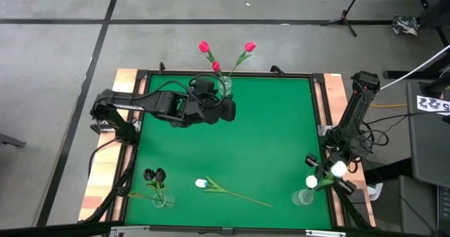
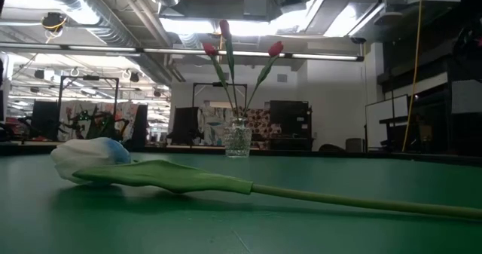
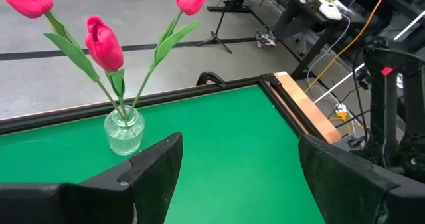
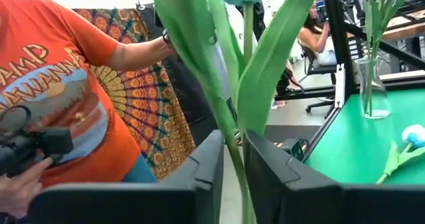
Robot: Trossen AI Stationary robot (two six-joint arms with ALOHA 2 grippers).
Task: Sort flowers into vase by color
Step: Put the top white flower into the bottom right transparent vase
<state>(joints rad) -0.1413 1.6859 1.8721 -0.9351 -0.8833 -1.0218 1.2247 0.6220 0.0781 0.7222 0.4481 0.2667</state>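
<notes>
right gripper (image 4: 232, 177) at the table's near right corner, fingers narrowly apart around a white tulip (image 1: 338, 169) stem above a glass vase (image 1: 302, 197) | left gripper (image 3: 239, 177) wide open, empty, beside the pink tulips' vase (image 3: 124, 132) | another white tulip (image 1: 211, 186) lay flat on the green table (image 1: 267, 124)

Three pink-red artificial tulips (image 1: 216, 66) upright in clear glass vase (image 1: 225, 88) at tabletop's far edge. Two near-black tulips (image 1: 155, 175) in near-left vase (image 1: 162, 200). White tulips (image 1: 337, 169) at near-right vase (image 1: 302, 197). One white tulip (image 1: 202, 183) flat near front edge.
</notes>
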